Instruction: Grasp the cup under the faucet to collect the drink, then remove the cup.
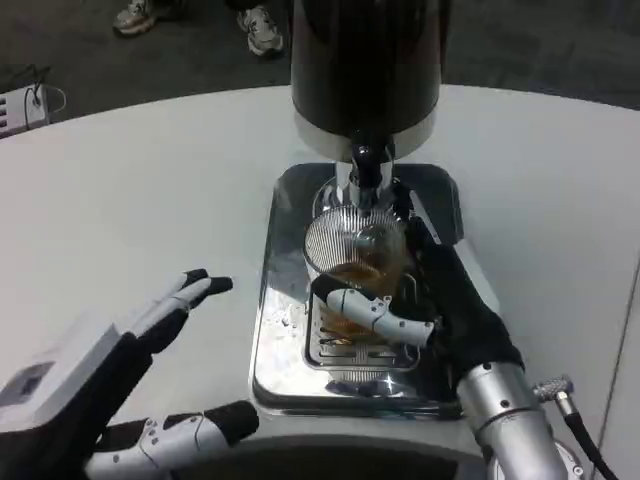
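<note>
A clear ribbed glass cup point(352, 250) with amber drink in its bottom is held above the steel drip tray point(285, 340), right under the faucet point(366, 172) of the dark dispenser point(365, 70). My right hand point(440, 300) wraps the cup from the right, thumb across its near side, and grips it. My left hand point(130, 400) hovers low at the front left over the table, fingers spread, holding nothing.
The white round table point(150, 200) stretches left and right of the tray. A power strip point(22, 108) lies on the floor at far left. A person's shoes point(262, 25) stand beyond the table's far edge.
</note>
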Action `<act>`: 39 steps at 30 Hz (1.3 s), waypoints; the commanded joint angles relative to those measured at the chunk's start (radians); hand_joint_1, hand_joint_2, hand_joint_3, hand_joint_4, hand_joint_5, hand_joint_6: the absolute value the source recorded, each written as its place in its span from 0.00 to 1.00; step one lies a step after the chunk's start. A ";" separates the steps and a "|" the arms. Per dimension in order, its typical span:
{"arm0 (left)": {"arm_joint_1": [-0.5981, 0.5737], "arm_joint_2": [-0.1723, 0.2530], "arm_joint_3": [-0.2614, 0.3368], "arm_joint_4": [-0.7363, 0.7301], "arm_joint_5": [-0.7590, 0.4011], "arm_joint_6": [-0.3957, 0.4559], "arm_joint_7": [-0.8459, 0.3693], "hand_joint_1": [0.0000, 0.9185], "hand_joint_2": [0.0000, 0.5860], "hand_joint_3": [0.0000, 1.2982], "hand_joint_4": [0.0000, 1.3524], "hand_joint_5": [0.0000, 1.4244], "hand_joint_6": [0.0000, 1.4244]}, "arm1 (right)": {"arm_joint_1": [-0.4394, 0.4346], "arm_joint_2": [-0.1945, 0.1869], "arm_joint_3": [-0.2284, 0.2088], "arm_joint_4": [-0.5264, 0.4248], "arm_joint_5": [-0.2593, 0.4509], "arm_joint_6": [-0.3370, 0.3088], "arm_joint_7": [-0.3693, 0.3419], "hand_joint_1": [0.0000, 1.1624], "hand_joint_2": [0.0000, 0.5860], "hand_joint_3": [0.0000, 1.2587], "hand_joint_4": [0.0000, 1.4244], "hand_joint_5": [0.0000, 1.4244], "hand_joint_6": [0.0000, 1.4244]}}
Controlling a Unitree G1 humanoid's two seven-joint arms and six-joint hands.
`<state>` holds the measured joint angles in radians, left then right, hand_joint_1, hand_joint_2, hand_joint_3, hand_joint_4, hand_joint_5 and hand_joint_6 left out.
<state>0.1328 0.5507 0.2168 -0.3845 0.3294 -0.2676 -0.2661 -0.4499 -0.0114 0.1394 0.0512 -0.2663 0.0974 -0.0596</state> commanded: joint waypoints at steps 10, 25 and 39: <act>0.187 -0.004 0.042 -0.106 0.006 0.042 -0.013 0.00 0.11 0.09 0.00 0.06 0.15 | 0.001 0.032 0.018 0.045 -0.010 -0.055 -0.045 0.69 0.34 0.00 0.00 0.05 0.01; 0.263 -0.004 0.090 -0.158 -0.018 0.072 -0.043 0.00 0.12 0.09 0.00 0.06 0.15 | -0.018 0.078 0.043 0.123 -0.052 -0.102 -0.157 0.69 0.34 0.00 0.01 0.07 0.01; 0.265 -0.003 0.098 -0.156 -0.023 0.100 -0.064 0.00 0.12 0.10 0.00 0.06 0.15 | -0.049 0.121 0.054 0.189 -0.093 -0.105 -0.264 0.71 0.33 0.00 0.06 0.11 0.03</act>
<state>0.3881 0.5455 0.3040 -0.5340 0.3152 -0.1814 -0.3182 -0.4878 0.0924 0.1842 0.2260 -0.3498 0.0146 -0.3068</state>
